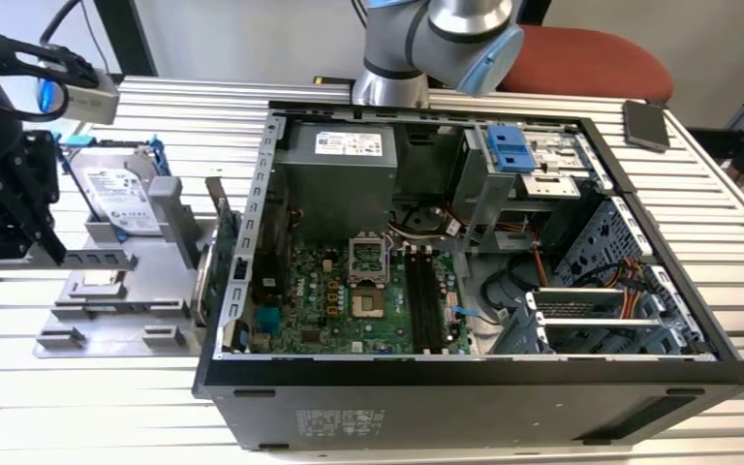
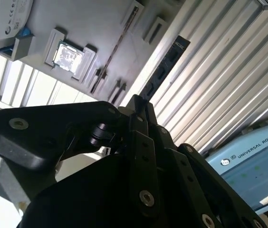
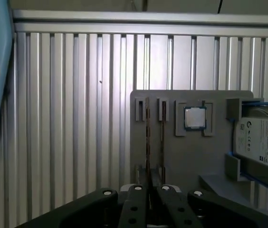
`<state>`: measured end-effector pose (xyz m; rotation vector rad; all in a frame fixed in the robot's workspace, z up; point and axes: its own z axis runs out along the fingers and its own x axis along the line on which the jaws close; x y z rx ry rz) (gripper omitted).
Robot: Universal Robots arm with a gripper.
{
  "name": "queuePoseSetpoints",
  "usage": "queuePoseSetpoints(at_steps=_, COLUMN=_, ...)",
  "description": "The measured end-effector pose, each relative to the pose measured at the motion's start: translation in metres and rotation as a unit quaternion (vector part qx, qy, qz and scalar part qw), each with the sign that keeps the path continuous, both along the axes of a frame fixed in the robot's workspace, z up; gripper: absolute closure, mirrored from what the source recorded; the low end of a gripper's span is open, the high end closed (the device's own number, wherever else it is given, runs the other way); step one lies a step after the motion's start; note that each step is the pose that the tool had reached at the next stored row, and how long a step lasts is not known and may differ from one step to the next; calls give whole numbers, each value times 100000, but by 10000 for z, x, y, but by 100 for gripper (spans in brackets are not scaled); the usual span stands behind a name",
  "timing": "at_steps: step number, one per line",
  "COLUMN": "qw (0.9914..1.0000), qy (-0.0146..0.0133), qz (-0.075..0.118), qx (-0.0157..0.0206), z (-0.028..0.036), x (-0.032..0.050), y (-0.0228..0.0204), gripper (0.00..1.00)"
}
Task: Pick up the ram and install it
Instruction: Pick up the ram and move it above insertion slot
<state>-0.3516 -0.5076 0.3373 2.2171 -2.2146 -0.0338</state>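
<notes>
Black end effector [image 2: 138, 107], seen from close behind in the second wrist view; its fingers are pressed together near the middle of the ram [image 2: 165, 66], a long dark stick with black chips that juts straight out beyond the fingertips. The ram appears clear of any slot, with ribbed metal showing behind it.

Just past the ram lies a grey fixture [image 3: 191, 161]; a second thin stick [image 2: 116, 45] stands edge-on in one of its slots, close beside the gripped one. Farther out on the fixture sits a small square silver processor [image 3: 195, 118]; beyond that, at the fixture's edge, is a hard drive [image 3: 262, 142]. All of this rests on the ribbed aluminium bench [image 3: 77, 118].

Step in hand, as a judgement: the pick-up; the grip looks made and the install has not begun. The install calls for holding the ram level and in line with a memory slot [image 1: 418, 300], then pressing evenly at both ends; those slots lie well apart from the end effector, inside the open computer case [image 1: 476, 373].

Pose: the arm [image 1: 437, 39] rises from behind the case and reaches out past the top of the exterior view; its wrist hangs over the fixture at the exterior view's left, with the end effector pointing down.
</notes>
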Motion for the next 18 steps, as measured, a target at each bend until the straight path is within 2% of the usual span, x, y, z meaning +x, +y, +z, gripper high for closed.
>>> queuePoseSetpoints(at_steps=18, qw=100000, qy=9, qz=-5, qx=-9, z=325, x=-1, y=0, gripper=100)
